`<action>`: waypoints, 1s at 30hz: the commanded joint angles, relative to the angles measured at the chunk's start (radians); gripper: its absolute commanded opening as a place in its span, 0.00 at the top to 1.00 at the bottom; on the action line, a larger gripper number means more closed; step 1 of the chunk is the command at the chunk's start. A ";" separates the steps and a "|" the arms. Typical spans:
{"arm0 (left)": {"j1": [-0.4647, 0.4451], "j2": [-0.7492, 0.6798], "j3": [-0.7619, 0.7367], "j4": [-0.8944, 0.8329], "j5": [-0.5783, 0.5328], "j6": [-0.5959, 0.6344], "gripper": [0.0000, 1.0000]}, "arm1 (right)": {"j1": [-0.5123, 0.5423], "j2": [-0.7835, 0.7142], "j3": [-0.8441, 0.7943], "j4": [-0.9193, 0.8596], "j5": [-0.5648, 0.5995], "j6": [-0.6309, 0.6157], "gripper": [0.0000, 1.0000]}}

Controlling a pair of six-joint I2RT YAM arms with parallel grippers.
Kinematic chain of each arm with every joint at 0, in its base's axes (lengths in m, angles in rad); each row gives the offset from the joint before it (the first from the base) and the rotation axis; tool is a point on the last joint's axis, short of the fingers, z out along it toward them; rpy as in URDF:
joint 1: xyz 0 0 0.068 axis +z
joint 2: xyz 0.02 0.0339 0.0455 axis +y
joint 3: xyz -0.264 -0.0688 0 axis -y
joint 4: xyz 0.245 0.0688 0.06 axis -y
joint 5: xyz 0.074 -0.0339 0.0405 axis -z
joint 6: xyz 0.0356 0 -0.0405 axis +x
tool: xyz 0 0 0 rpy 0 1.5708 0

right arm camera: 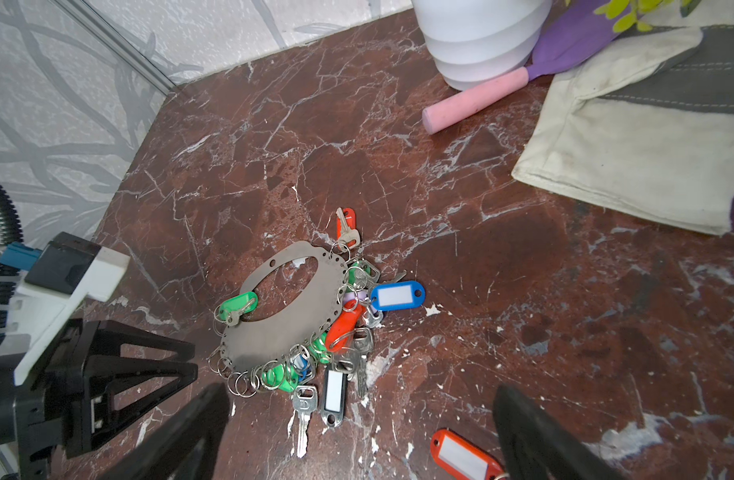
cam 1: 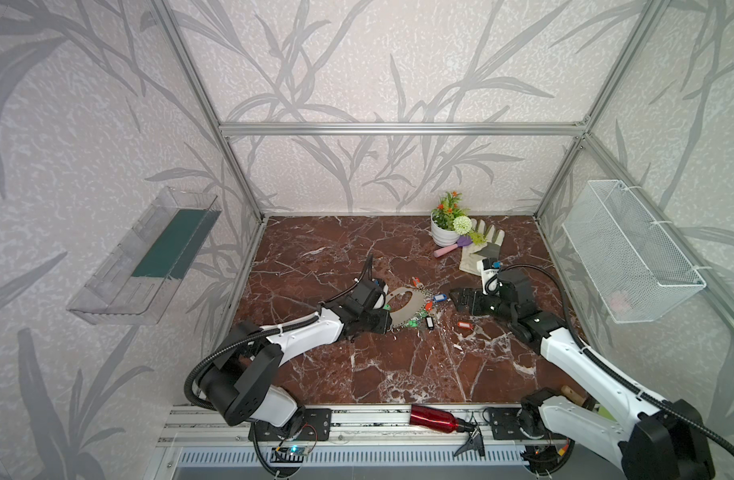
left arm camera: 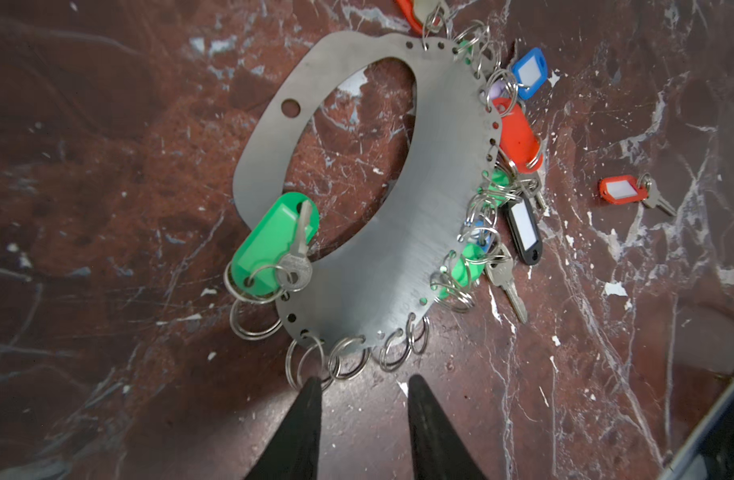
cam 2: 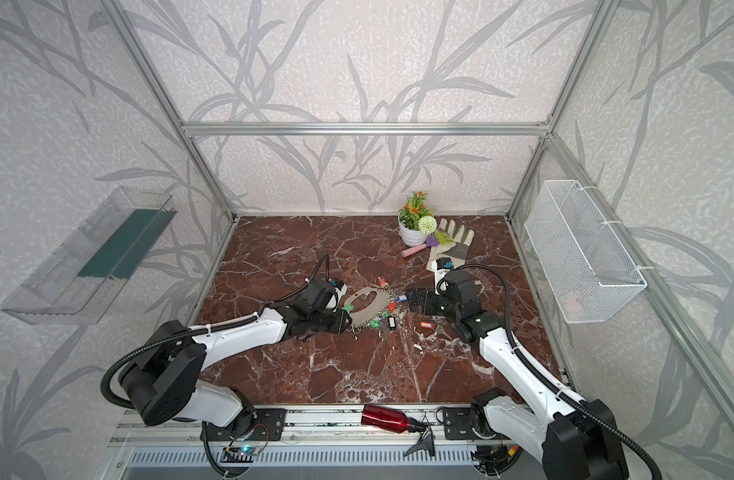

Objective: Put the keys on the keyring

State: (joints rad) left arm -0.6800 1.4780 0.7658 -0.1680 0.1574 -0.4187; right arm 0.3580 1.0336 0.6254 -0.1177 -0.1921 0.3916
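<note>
The keyring (cam 1: 402, 305) (cam 2: 367, 305) is a flat grey oval plate lying mid-table, edged with split rings and coloured tags. In the left wrist view the keyring (left arm camera: 398, 232) sits just ahead of my left gripper (left arm camera: 363, 382), whose jaws stand apart with bare table between them. One fingertip (left arm camera: 311, 384) overlaps an empty split ring. A loose red-orange key (cam 1: 464, 324) (left arm camera: 617, 189) lies alone to the right of the plate. My right gripper (right arm camera: 361, 395) (cam 1: 454, 297) is wide open beside the keyring (right arm camera: 282, 316), with the loose key (right arm camera: 461, 457) close to one finger.
A white flower pot (cam 1: 444, 232), a work glove (cam 1: 481, 249) and a pink-handled trowel (cam 1: 448, 249) lie at the back right. A red bottle (cam 1: 434, 417) rests on the front rail. A wire basket (cam 1: 631, 253) hangs on the right wall, a clear shelf (cam 1: 145, 257) on the left.
</note>
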 commanded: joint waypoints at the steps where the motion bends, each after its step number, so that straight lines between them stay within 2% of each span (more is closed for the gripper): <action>1: -0.029 0.020 0.062 -0.132 -0.175 0.052 0.65 | 0.007 -0.069 0.003 -0.043 0.014 -0.012 0.01; 5: -0.063 0.083 0.124 -0.185 -0.238 0.065 0.68 | 0.007 -0.149 -0.010 -0.105 0.035 -0.020 0.00; 9: -0.083 0.134 0.153 -0.205 -0.249 0.068 0.70 | 0.007 -0.201 -0.023 -0.138 0.039 -0.021 0.00; 22: -0.100 0.177 0.184 -0.222 -0.298 0.047 0.80 | 0.007 -0.199 -0.039 -0.104 0.028 -0.003 0.00; 27: -0.104 0.184 0.188 -0.221 -0.291 0.048 0.81 | 0.007 -0.193 -0.040 -0.099 0.026 -0.002 0.00; 30: -0.105 0.186 0.187 -0.211 -0.280 0.049 0.76 | 0.007 -0.191 -0.041 -0.099 0.026 0.000 0.00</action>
State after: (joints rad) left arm -0.7792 1.6505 0.9306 -0.3660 -0.1112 -0.3660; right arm 0.3595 0.8421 0.5911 -0.2295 -0.1631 0.3916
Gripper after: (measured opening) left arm 0.230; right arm 0.994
